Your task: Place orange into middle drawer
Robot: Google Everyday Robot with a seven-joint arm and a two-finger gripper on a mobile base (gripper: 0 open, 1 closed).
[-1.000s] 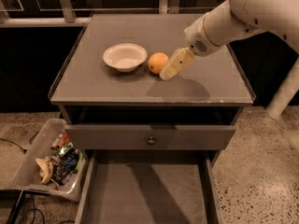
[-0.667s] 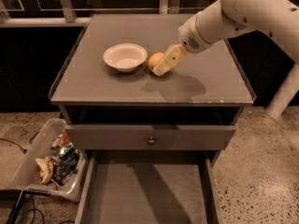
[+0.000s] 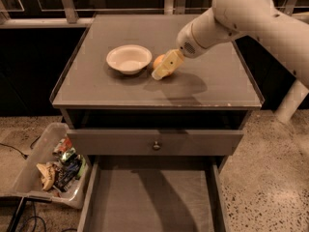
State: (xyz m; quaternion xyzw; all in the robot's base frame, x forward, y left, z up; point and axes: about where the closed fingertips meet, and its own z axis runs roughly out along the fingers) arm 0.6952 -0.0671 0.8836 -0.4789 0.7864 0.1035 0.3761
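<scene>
The orange (image 3: pixel 157 60) sits on the grey cabinet top (image 3: pixel 212 81), just right of a cream-white bowl (image 3: pixel 128 58). My gripper (image 3: pixel 164 66) reaches in from the right on the white arm and sits right at the orange, covering its right side. The middle drawer (image 3: pixel 149 202) is pulled out at the bottom of the view, with its flat grey floor showing and nothing in it.
A shut drawer front with a small round knob (image 3: pixel 156 145) lies above the open tray. A clear bin of wrappers and litter (image 3: pixel 53 168) stands on the speckled floor at the left. Dark cables (image 3: pixel 19 151) run beside it.
My gripper has moved left across the cabinet top and closed in on the orange, which it now partly covers. The orange and bowl have not moved.
</scene>
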